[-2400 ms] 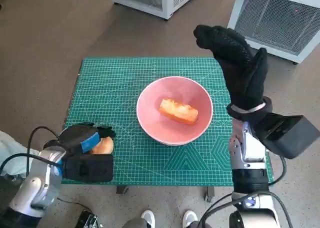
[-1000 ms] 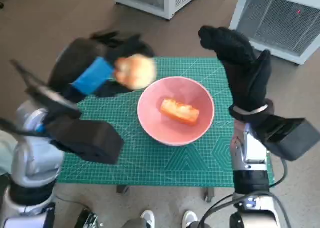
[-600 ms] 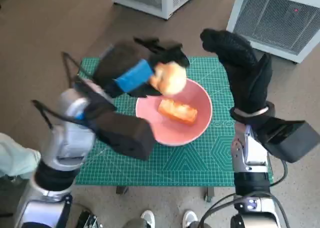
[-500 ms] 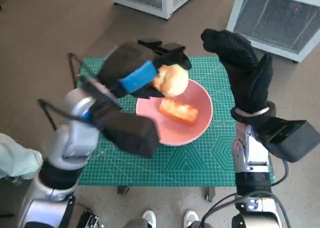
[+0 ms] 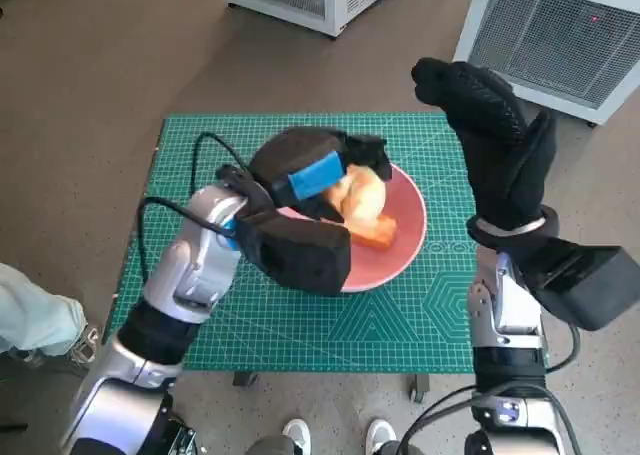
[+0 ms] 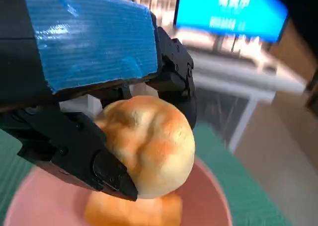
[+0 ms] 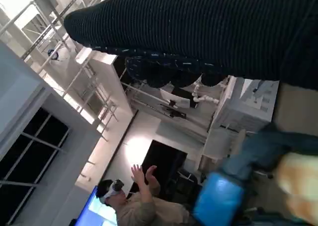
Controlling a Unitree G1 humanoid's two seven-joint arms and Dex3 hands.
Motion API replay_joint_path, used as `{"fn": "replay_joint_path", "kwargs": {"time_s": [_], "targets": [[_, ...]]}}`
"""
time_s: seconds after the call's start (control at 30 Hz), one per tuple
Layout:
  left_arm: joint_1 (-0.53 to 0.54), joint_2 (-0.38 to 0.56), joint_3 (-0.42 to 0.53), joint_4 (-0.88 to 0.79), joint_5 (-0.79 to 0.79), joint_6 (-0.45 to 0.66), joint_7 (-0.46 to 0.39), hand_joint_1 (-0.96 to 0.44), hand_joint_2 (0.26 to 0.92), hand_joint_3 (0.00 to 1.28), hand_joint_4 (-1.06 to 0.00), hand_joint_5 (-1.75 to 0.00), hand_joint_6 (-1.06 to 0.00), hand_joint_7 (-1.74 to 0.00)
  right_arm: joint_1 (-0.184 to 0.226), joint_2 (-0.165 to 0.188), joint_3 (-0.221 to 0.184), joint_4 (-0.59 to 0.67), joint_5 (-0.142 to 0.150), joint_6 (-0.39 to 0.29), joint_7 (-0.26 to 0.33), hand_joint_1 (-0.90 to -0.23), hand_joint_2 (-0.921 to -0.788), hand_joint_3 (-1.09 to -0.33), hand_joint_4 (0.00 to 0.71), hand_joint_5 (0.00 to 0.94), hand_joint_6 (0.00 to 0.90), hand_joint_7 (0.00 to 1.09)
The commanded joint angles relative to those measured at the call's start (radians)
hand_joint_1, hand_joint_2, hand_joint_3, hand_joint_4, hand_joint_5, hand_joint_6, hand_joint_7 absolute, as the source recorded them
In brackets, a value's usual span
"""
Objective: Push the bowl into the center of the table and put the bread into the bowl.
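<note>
Bread roll (image 5: 362, 195), gripped in the left hand (image 5: 318, 171), is now hanging over the pink bowl (image 5: 405, 247) rather than beside it, awaiting release; right hand (image 5: 492, 140) is idling empty, raised.

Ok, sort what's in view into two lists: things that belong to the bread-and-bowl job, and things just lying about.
Job:
- pink bowl, mid-table
- round bread roll, held by left hand over the bowl
- long bread piece, already in the bowl

Lying about:
- green cutting mat
- white grilled units on the floor
- right hand, raised and holding nothing
</note>
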Motion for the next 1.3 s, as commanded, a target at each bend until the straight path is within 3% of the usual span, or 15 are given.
{"fn": "replay_joint_path", "kwargs": {"time_s": [0.03, 0.3, 0.8, 1.07, 1.3], "targets": [[0.032, -0.002, 0.012, -0.046, -0.031, 0.036, -0.044, -0.16, 0.841, 0.03, -0.29, -0.11, -0.35, -0.15, 0.027, -0.006, -0.005, 0.003, -0.004, 0.012, -0.007, -0.702, -0.921, -0.744, 0.208, 0.004, 0.081, 0.45], [0.059, 0.011, 0.065, -0.05, -0.106, -0.039, -0.031, -0.42, 0.861, 0.02, -0.13, -0.01, -0.27, -0.01, 0.023, -0.005, -0.004, 0.009, -0.012, 0.007, -0.014, -0.706, -0.921, -0.74, 0.208, 0.003, 0.081, 0.44], [0.062, -0.018, 0.317, -0.02, -0.524, -0.14, -0.107, -0.55, 0.918, 0.06, -0.05, 0.0, -0.21, 0.0, 0.008, -0.013, -0.009, 0.023, -0.008, 0.003, -0.014, -0.707, -0.921, -0.739, 0.206, 0.001, 0.082, 0.42], [0.101, -0.101, 0.442, -0.098, -0.737, -0.123, -0.059, -0.61, 0.921, 0.22, -0.06, 0.0, -0.22, -0.01, -0.009, -0.011, -0.002, 0.023, -0.039, 0.004, -0.045, -0.713, -0.921, -0.74, 0.207, 0.001, 0.085, 0.42], [0.152, -0.17, 0.496, -0.04, -0.741, -0.284, 0.034, -0.64, 0.921, 0.31, -0.09, -0.01, -0.22, -0.01, -0.023, -0.008, 0.007, 0.023, -0.083, 0.006, -0.085, -0.709, -0.921, -0.754, 0.208, 0.001, 0.09, 0.41]]}}
